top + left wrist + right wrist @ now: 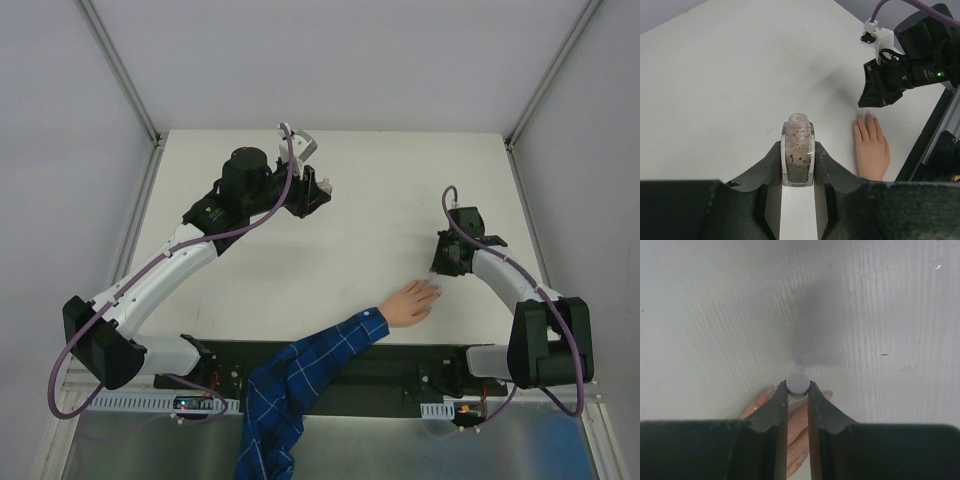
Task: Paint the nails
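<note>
From above, the pale flesh-coloured hand (412, 302) with a blue plaid sleeve (300, 375) lies flat on the white surface (380, 190), low and right of centre; the right pincer (442, 264) hangs just above its fingertips.

Left wrist view: the left pincer (798, 150) pinches a clear speckled bottle (798, 155).

Right wrist view: the right pincer (798, 390) pinches a small grey round-topped cap (798, 382) over the fingers (760, 401); nails (771, 388) barely discernible.
</note>
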